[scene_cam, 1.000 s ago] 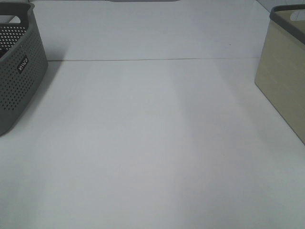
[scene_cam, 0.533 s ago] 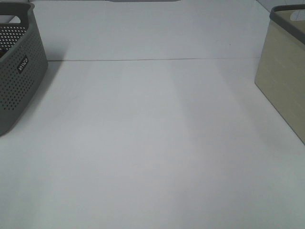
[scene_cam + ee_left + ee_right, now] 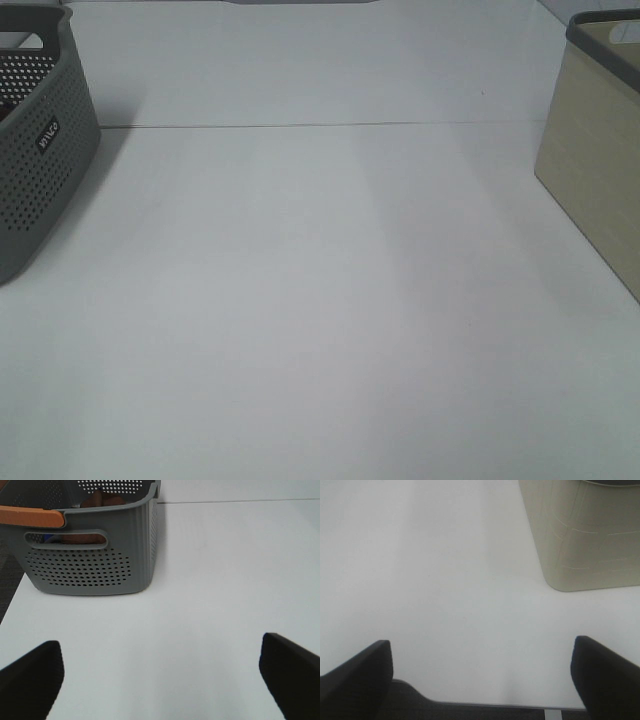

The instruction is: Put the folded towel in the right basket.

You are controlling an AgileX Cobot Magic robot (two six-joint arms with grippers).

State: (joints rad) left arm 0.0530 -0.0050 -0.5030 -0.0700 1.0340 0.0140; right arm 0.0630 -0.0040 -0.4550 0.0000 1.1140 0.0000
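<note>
Towel is not seen in any view; both grippers (image 3: 160, 670) (image 3: 480, 672) are held open, right basket (image 3: 580, 535) lying ahead of the right fingers (image 3: 605, 675).

It looks like a lab bench: a plain white counter (image 3: 320, 300) carries only two laundry baskets.

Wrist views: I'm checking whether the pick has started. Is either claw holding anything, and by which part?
Nothing is held. The left claw and the right claw are both open, with only bare white table between their fingers.
</note>
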